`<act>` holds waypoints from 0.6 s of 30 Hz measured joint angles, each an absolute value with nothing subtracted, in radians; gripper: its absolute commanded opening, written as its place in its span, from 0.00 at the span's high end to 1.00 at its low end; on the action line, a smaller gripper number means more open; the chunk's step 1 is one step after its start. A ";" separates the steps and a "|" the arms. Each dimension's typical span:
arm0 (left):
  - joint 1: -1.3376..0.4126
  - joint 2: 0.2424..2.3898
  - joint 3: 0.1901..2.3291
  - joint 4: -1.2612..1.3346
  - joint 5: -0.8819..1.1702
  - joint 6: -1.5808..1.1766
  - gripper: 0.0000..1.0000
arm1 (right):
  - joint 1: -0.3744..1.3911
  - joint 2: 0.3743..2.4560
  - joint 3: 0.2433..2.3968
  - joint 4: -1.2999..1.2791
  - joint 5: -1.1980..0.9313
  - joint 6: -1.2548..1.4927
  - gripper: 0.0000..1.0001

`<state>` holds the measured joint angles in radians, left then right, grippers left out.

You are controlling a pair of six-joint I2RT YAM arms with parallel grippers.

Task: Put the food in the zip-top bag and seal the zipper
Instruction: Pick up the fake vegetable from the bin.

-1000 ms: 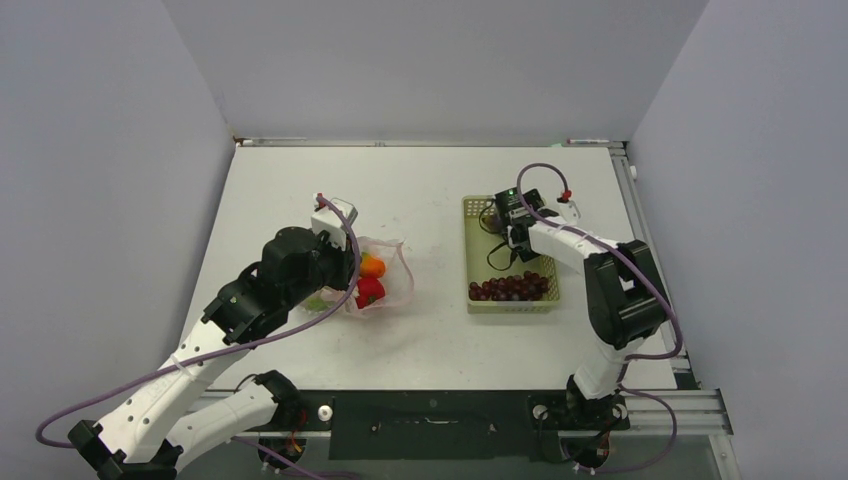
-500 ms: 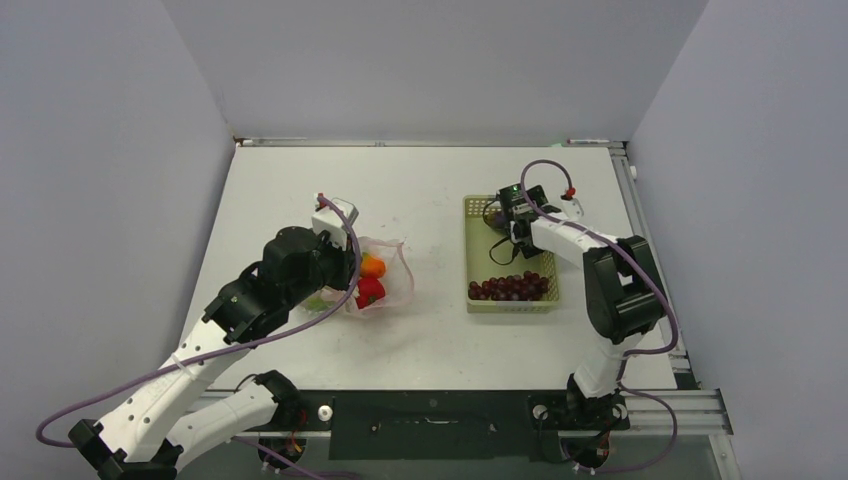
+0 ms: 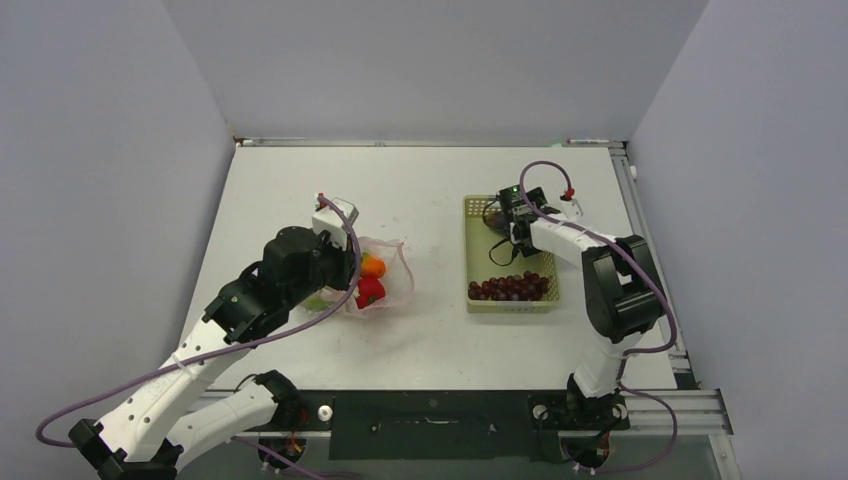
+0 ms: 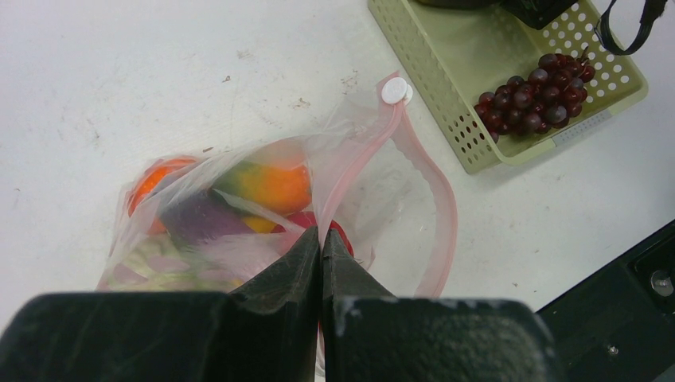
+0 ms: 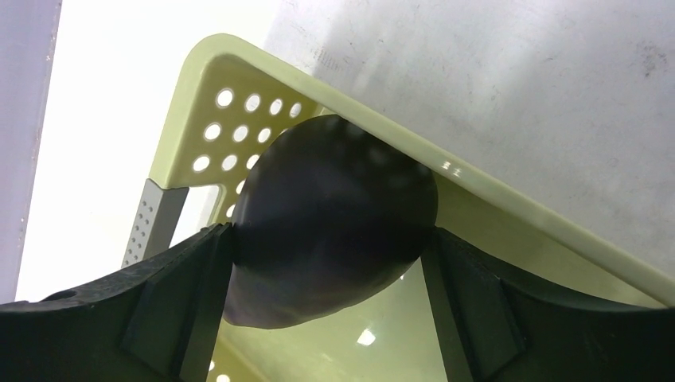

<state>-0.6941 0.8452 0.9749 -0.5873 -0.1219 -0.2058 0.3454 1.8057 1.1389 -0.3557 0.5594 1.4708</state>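
Observation:
The clear zip-top bag (image 4: 366, 183) lies on the white table with its mouth toward the basket, and its pink zipper (image 4: 442, 215) curves open. Inside it show an orange (image 4: 275, 185), a red tomato (image 3: 369, 292) and a purple piece (image 4: 199, 219). My left gripper (image 4: 321, 239) is shut on the bag's upper film, pinching it at the mouth. In the basket's far corner my right gripper (image 5: 328, 237) has both fingers pressed against the sides of the dark purple eggplant (image 5: 334, 191). Dark red grapes (image 3: 510, 288) lie at the basket's near end.
The pale yellow-green mesh basket (image 3: 478, 300) stands right of centre, its rim (image 5: 477, 187) just behind the eggplant. A white slider tab (image 4: 393, 90) sits at the zipper's far end. Grey walls close in the table on three sides.
The right gripper has shifted slightly toward the basket's far end and its fingers have closed in on the eggplant. The left arm and the bag have not moved.

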 measured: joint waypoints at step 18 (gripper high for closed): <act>-0.694 0.845 0.975 -0.587 -0.122 -0.206 1.00 | 0.345 1.602 1.064 -0.353 0.538 1.350 0.63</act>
